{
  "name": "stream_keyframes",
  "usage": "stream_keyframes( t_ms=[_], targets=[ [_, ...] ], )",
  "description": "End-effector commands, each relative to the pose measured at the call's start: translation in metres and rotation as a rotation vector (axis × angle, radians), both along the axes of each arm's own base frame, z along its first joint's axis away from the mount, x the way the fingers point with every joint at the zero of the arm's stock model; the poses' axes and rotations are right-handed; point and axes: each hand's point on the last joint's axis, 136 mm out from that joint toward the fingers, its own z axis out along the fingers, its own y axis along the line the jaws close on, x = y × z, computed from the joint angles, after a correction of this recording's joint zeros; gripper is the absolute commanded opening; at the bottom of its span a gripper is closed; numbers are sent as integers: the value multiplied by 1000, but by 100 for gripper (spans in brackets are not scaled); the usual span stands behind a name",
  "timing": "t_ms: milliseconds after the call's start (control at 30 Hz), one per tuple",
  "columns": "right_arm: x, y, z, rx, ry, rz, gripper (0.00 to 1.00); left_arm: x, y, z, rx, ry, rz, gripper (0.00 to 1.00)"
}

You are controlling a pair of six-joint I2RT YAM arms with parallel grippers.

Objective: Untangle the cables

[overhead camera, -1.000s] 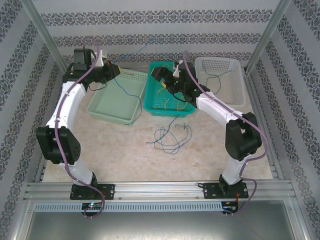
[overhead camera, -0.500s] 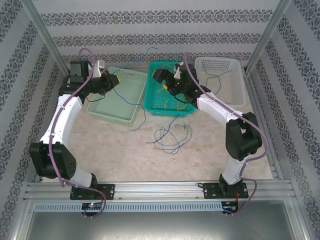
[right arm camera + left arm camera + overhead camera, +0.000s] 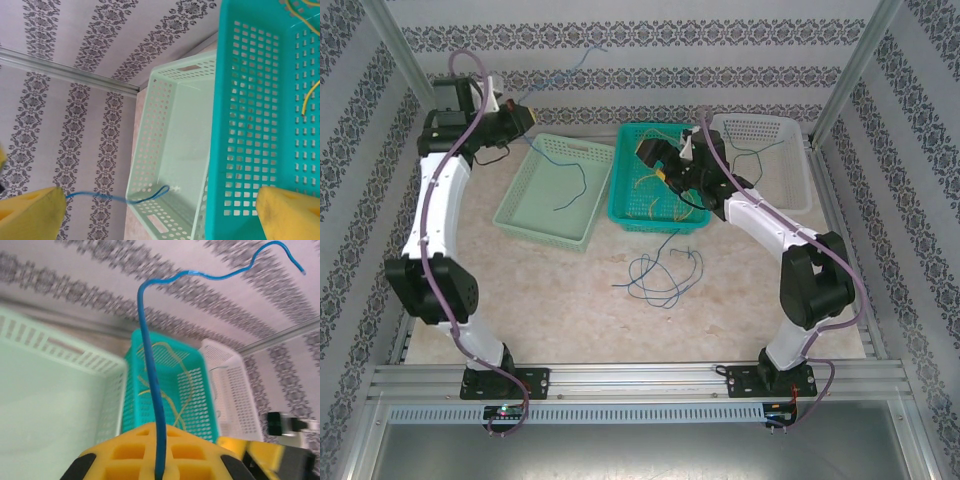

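L hand [image 3: 517, 117] is up high at back-left, above the far-left corner of the pale green perforated plastic basket [image 3: 535, 215]. Its pads are pressed together w/ a thin blue cable [image 3: 150, 365] pinched btwn them. In the left wrist view the cable comes out of the seam btwn the yellow foam pads [image 3: 125, 452], rises, bends right & ends free in the air in front of the patterned wall. In the top view its other part hangs down over the green basket. The right wrist view shows its blue end inside that basket, low near the floor; touching or not, can't tell.

R hand [image 3: 658, 163] hovers over the teal perforated plastic basket [image 3: 650, 224], the middle one of three. Jaws are spread wide: the yellow pads sit at opposite edges of the right wrist view, nothing btwn them, gripping nothing. Thin yellow cables [image 3: 642, 184] lie tangled inside the teal basket, below R hand.

White perforated basket [image 3: 785, 170] at right holds a thin dark cable [image 3: 752, 155], colour hard to tell. Loose blue cable loops [image 3: 660, 275] lie on the beige marbled counter [image 3: 540, 290] in front of the teal basket, well apart from both hands.
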Motion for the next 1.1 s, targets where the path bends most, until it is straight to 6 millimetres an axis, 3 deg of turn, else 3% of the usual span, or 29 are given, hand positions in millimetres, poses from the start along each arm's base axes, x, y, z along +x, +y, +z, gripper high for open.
stream_keyframes(
  t_ms=[0,100,200,400,700,800,967,1067],
  targets=[
    [-3,-7,11,5,-32,-3,97,1,6,-62,42,169,-10,0],
    [-2,-7,7,2,-23,-5,97,1,16,-107,102,269,14,0],
    [0,-7,4,2,-14,-8,97,-1,22,-140,137,344,21,0],
    [0,-7,1,1,-4,-9,97,-4,35,-182,203,465,49,11],
    [0,-13,-2,-1,5,-29,97,-17,38,-213,242,534,31,25],
    [0,-13,-3,3,9,-28,97,-21,45,-223,281,567,47,44],
    [-2,-15,-4,3,12,-30,97,-23,46,-229,291,598,46,47],
    [-3,-17,-4,3,13,-32,97,-26,50,-226,315,607,56,62]
  ],
)
